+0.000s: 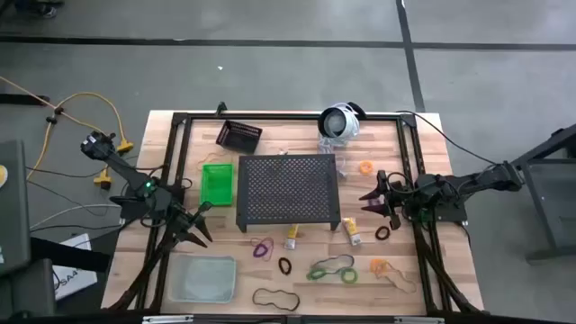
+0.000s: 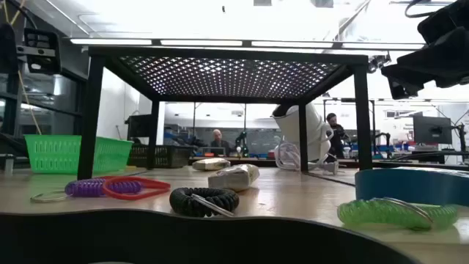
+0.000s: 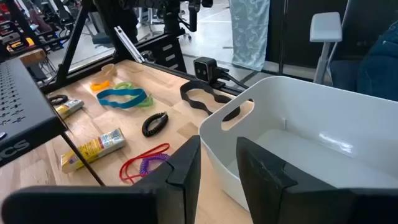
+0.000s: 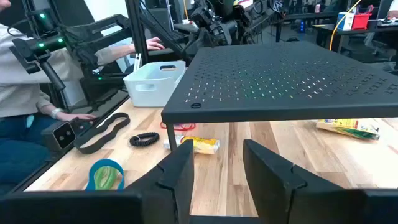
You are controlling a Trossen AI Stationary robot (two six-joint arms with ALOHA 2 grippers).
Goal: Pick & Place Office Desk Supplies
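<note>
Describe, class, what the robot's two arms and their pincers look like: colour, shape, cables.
Both arms are dark and jointed. The left pincer and right pincer each end in two black, tapering fingers. A small green light glows on the left arm.

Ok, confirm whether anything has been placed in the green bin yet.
No: in the high view the green bin, left of the black stand, shows only its bare green floor.
</note>
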